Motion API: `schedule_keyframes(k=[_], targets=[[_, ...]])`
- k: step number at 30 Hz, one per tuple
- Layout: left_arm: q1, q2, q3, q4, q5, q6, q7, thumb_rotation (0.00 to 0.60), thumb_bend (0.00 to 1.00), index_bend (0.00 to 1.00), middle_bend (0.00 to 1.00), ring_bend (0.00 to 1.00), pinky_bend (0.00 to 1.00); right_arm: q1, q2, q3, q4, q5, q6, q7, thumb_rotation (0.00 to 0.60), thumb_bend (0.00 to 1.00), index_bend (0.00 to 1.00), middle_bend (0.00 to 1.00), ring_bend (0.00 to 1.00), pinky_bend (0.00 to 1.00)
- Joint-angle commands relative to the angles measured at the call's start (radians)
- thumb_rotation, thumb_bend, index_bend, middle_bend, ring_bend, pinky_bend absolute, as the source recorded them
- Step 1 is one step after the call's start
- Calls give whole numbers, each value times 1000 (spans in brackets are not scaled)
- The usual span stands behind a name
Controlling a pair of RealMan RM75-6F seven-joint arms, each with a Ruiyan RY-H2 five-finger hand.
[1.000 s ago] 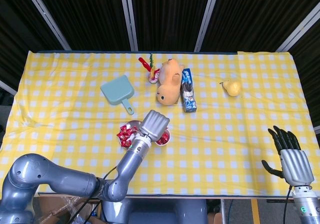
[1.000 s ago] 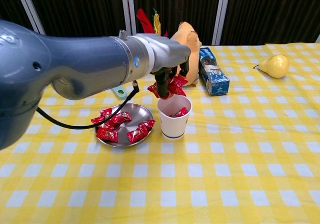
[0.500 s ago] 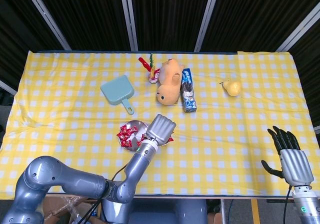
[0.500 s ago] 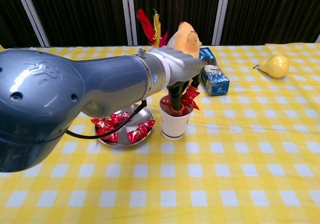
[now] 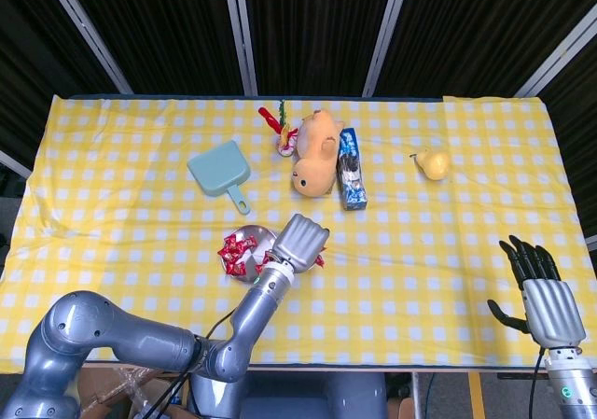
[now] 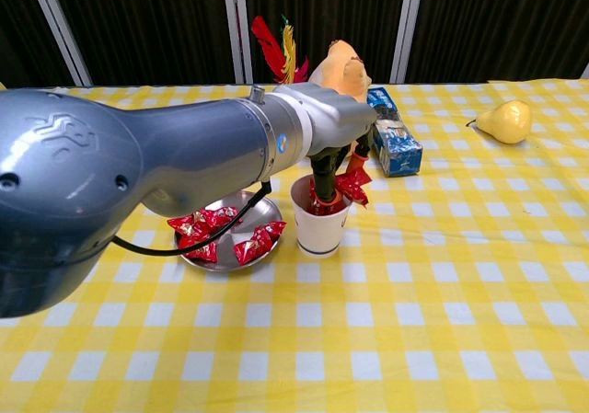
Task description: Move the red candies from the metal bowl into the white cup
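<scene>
Head view hides the white cup [image 6: 320,229] beneath the left hand [image 5: 299,242], which pinches red candies [image 6: 351,185]. The right hand [image 5: 541,293] is spread, idle. A plush toy [image 5: 316,152] lies behind.

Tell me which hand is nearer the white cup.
Left. The left hand is directly over the white cup, its fingers reaching into the mouth with red candies. The right hand hangs far off near the table's right edge.

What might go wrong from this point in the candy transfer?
A red candy hangs over the rim of the white cup beside the left hand's fingers; it may drop onto the cloth when released. The fingers reach into the cup, so withdrawing could tip it toward the metal bowl.
</scene>
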Motion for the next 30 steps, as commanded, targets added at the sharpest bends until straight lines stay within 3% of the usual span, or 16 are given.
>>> schedule_keyframes(k=[1, 23, 27, 30], targets=[[2, 8, 3, -12, -5, 6, 4, 600, 368, 436, 631, 886, 948, -1, 0, 0, 1, 0, 2, 0, 600, 341, 0, 0, 0, 2], [18, 60, 38, -68, -62, 32, 27, 600, 368, 457, 677, 886, 948, -3, -6, 1, 3, -7, 12, -6, 600, 342, 0, 0, 0, 2], [20, 62, 28, -70, -46, 34, 8, 600, 366, 421, 607, 886, 948, -3, -6, 1, 4, -6, 11, -5, 600, 341, 0, 0, 0, 2], [33, 66, 13, -82, 5, 32, -45, 600, 311, 361, 495, 879, 947, -2, -6, 2, 4, -6, 11, -4, 600, 341, 0, 0, 0, 2]])
